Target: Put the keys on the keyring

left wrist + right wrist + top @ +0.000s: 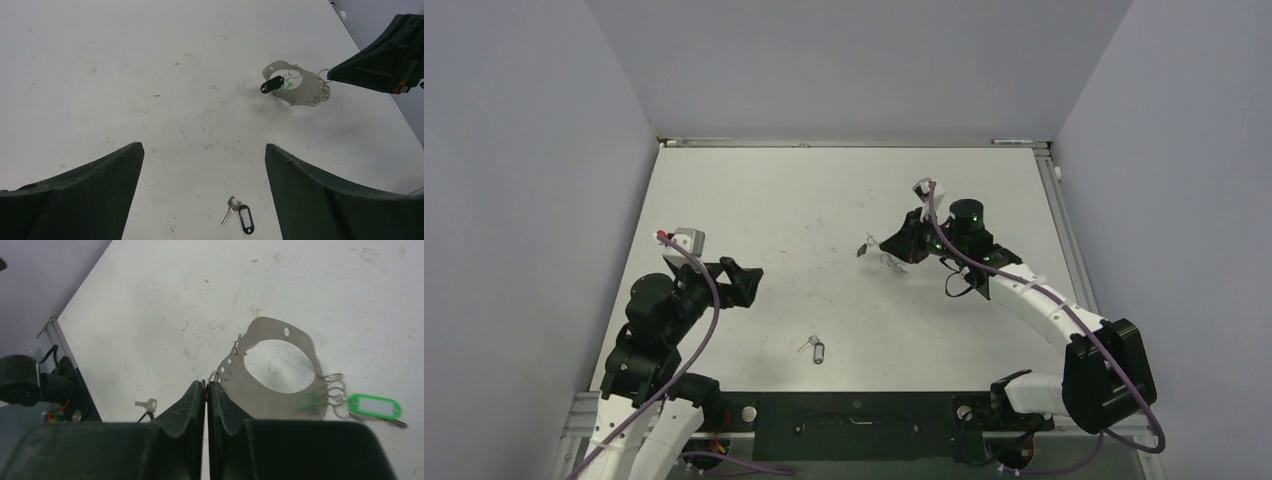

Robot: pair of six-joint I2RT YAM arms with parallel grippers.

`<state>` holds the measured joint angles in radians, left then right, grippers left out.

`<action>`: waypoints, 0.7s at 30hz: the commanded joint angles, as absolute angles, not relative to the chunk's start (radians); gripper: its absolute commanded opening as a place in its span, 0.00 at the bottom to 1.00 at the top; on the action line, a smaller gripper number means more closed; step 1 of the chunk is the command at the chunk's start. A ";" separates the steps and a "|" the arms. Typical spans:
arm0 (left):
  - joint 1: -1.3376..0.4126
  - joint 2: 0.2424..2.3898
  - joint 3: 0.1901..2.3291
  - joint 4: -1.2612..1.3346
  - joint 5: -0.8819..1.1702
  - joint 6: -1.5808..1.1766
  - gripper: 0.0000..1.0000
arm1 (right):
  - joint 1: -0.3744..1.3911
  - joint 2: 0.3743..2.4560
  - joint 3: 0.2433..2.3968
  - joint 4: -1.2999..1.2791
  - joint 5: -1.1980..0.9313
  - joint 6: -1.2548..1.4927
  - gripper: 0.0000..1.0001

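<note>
The right end effector point(206, 386) is pressed together, pinching the edge of the flat metal keyring point(265, 326), which already carries tagged keys point(395, 423). One loose key point(229, 212) with a black tag point(245, 220) lies on the desk point(100, 75) just ahead of the spread left end effector point(204, 147), well apart from the keyring.

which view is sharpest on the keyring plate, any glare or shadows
Right wrist: keyring plate big and crisp, a faint green reflection on it near the green tag; left wrist: sharp but smaller, soft shadow beneath; top external: even light, plate tiny.
</note>
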<state>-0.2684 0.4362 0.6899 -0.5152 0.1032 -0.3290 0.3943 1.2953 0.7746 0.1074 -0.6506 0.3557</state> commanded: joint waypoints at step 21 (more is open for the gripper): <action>-0.281 0.463 0.608 -0.019 0.767 -0.541 0.71 | 0.548 1.071 0.879 0.164 -0.972 0.246 0.05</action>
